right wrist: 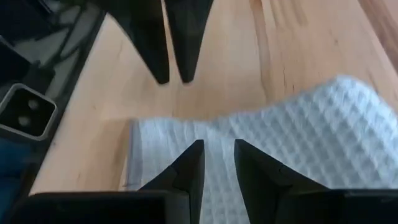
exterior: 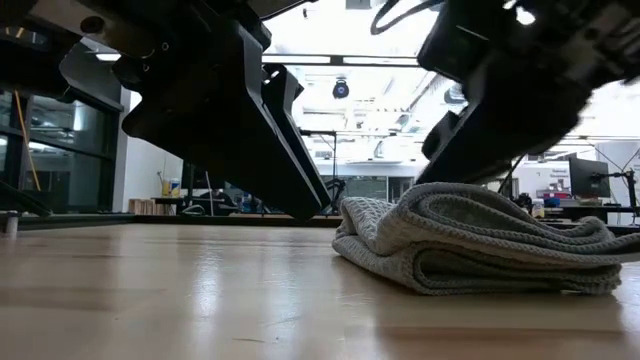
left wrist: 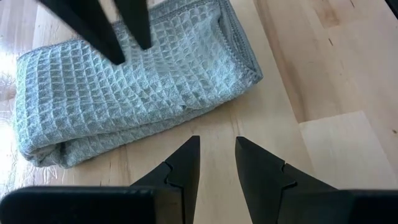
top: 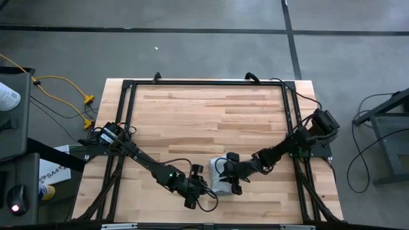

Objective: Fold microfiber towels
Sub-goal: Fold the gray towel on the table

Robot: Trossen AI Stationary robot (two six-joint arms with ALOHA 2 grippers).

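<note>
Towel folded between both hands

folded towel on table, between both tools

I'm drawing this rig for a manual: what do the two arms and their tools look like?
Both arms are black, slim and jointed, with black cables looping along them. The left arm shows a small green light near its wrist. Each tool, the left tool and the right tool, has two matte black fingers that taper to pointed tips, each with a stepped notch on its outer edge. I see no markings.
</note>
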